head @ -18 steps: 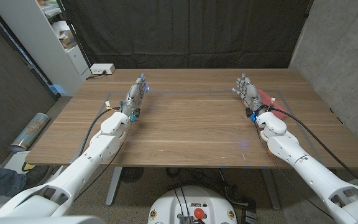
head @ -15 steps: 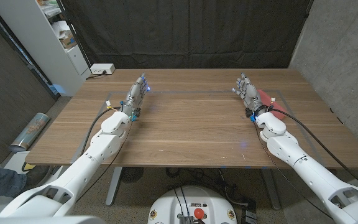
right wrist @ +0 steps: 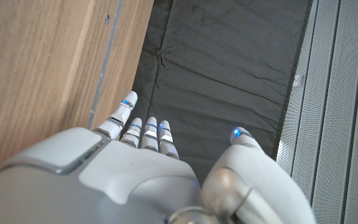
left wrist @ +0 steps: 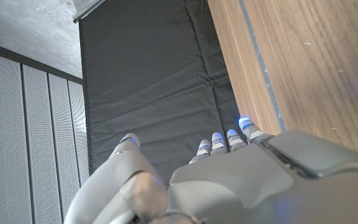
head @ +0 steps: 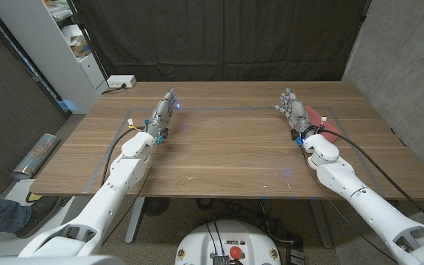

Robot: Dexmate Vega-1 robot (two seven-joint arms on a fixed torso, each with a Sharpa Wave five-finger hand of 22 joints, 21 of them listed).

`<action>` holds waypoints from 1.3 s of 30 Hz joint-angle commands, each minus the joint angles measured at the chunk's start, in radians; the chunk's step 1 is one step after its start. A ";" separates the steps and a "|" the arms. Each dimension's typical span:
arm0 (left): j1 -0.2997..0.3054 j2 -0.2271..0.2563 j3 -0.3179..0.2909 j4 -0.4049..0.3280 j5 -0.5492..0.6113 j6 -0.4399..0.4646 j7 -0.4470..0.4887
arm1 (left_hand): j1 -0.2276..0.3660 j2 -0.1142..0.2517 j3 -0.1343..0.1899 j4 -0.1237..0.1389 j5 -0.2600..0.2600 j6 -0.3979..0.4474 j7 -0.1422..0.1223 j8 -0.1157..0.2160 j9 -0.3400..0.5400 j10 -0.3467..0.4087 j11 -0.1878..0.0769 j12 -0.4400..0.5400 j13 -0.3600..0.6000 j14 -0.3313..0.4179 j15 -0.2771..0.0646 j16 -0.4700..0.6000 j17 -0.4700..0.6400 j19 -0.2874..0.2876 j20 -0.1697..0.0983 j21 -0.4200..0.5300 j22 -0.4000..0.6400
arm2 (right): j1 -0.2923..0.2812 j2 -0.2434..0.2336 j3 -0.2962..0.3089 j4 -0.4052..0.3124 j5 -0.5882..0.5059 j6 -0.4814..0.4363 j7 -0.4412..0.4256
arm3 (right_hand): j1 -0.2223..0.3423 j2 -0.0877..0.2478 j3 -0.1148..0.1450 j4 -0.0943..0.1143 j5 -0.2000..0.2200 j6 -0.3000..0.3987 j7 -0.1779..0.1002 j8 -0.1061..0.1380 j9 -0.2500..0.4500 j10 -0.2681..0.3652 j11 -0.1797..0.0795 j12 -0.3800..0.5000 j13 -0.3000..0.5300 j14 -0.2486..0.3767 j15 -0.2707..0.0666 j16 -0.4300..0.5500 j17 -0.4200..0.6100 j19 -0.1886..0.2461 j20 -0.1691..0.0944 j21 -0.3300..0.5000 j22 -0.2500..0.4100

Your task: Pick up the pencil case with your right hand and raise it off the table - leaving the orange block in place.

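At right hand's fingers [head: 288, 101]: straight, spread, gripping nothing. Just outboard of right hand [head: 294, 112], spotted reddish pencil case [head: 314, 115] lying on surface [head: 227, 147], partly hidden by wrist. Left hand [head: 164, 112] likewise empty. Judged pre-grasp. Next: turn palm toward case, close, lift.

Two hands [head: 165, 110] [head: 293, 109], one table [head: 227, 151]

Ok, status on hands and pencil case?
Left robot hand open, right robot hand open. Reddish thing beside right wrist, mostly hidden, not held. Nothing seen blocking.
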 commanded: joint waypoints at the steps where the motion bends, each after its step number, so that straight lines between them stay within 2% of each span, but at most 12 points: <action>1: 0.020 -0.052 -0.069 -0.035 0.058 0.040 -0.028 | 0.010 0.002 0.005 -0.006 0.007 0.005 -0.002 0.006 0.002 0.000 -0.005 0.010 -0.002 -0.040 -0.002 0.006 0.002 -0.132 0.009 -0.003 0.005 | -0.020 -0.017 0.010 -0.034 -0.010 0.000 -0.020 | 0.008 0.005 0.006 -0.002 0.007 0.007 0.002 0.008 0.004 0.002 0.002 0.006 0.001 0.000 0.005 0.005 -0.001 0.010 -0.002 -0.002 0.004; 5: 0.027 -0.050 -0.073 -0.049 0.069 0.045 -0.032 | 0.011 0.003 0.004 -0.007 0.007 0.008 -0.002 0.007 0.002 0.003 -0.004 0.011 -0.005 -0.037 -0.002 0.007 0.002 -0.127 0.000 -0.005 0.006 | -0.019 -0.022 0.008 -0.038 -0.021 0.002 -0.023 | 0.010 0.007 0.006 -0.003 0.008 0.006 0.001 0.008 0.004 0.002 0.002 0.006 0.001 0.000 0.005 0.005 -0.002 0.010 -0.001 -0.004 0.004; 18: 0.027 -0.039 -0.081 -0.060 0.078 0.057 -0.054 | 0.013 0.004 0.003 -0.009 0.007 0.017 -0.001 0.008 0.002 0.007 -0.004 0.012 -0.010 -0.036 -0.002 0.006 0.002 -0.124 -0.001 -0.010 0.006 | -0.036 -0.037 0.013 -0.087 -0.030 -0.010 -0.047 | 0.017 0.010 0.008 -0.008 0.010 0.007 0.001 0.008 0.004 0.003 0.001 0.006 0.001 0.001 0.004 0.006 -0.006 0.012 0.000 -0.010 0.004; 28: 0.004 -0.051 -0.087 -0.001 0.064 0.034 -0.096 | 0.013 0.004 0.001 -0.011 0.007 0.021 -0.001 0.008 0.002 0.006 -0.002 0.011 -0.014 -0.037 -0.001 0.005 0.002 -0.127 0.004 -0.018 0.006 | -0.056 -0.058 0.011 -0.122 -0.079 -0.007 -0.085 | 0.020 0.012 0.008 -0.010 0.011 0.010 0.000 0.009 0.004 0.004 0.001 0.006 0.000 0.002 0.004 0.006 -0.009 0.015 -0.001 -0.014 0.004; 39: -0.011 -0.048 -0.090 0.012 0.075 0.026 -0.117 | 0.013 0.002 -0.002 -0.013 0.006 0.027 0.004 0.009 0.002 0.007 0.001 0.011 -0.017 -0.036 0.001 0.005 0.002 -0.124 0.000 -0.023 0.006 | -0.066 -0.061 0.007 -0.145 -0.121 0.007 -0.115 | 0.023 0.013 0.007 -0.013 0.012 0.011 -0.001 0.010 0.004 0.005 -0.001 0.006 0.000 0.004 0.002 0.007 -0.013 0.019 -0.002 -0.020 0.004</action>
